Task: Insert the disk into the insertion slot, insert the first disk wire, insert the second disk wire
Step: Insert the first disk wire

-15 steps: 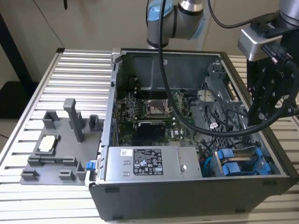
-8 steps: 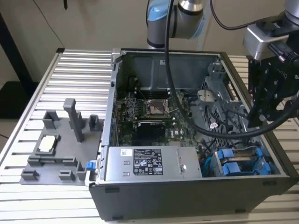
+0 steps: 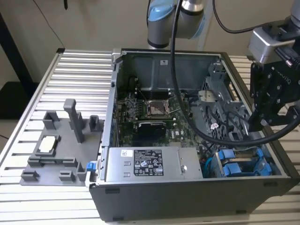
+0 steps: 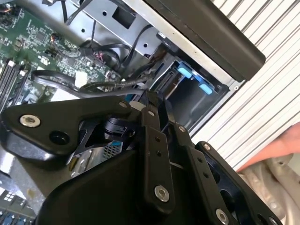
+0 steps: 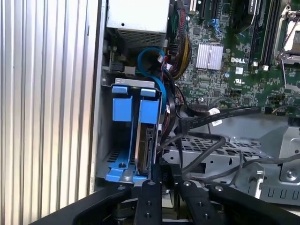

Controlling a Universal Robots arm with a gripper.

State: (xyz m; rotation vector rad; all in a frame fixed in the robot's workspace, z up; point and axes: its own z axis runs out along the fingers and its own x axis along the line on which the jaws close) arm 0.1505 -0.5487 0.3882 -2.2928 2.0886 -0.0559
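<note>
Jaws closed near disk (image 5: 143,140) (already in slot (image 5: 110,154)).

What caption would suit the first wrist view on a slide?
Robot hand close to the blue-bracketed disk seated in its drive cage.

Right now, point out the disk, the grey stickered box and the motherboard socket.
the disk (image 5: 150,112): first wrist view, blue bracket face.
grey stickered box (image 3: 147,162): exterior view, white sticker.
motherboard socket (image 3: 157,108): exterior view, its centre.

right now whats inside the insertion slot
The disk, edge-on in its blue bracket, sits in the insertion slot. The bracket covers its flat faces, so they cannot be seen.
</note>
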